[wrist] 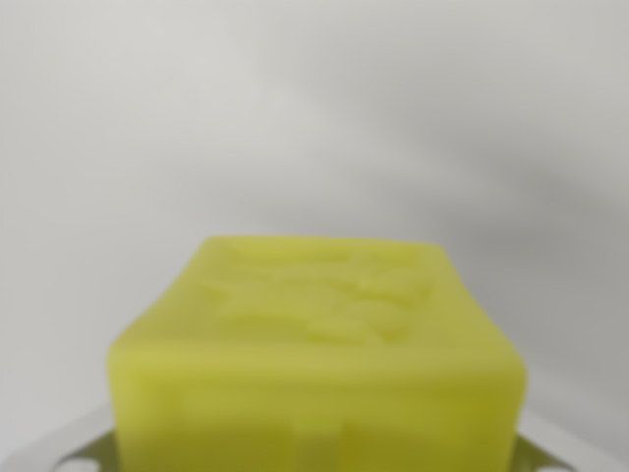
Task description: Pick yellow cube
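The yellow cube [316,344] fills the lower middle of the wrist view, very close to the camera and out of focus. Its top face shows a faint raised pattern. Grey metal gripper fingers [61,450] show at the bottom left and bottom right corners, pressed against the cube's two sides. My gripper [314,457] is shut on the cube, which hides the fingertips. The cube's underside is out of sight.
Behind the cube there is only a plain, blurred white-grey surface, with a soft darker shadow band running across the upper right [511,147].
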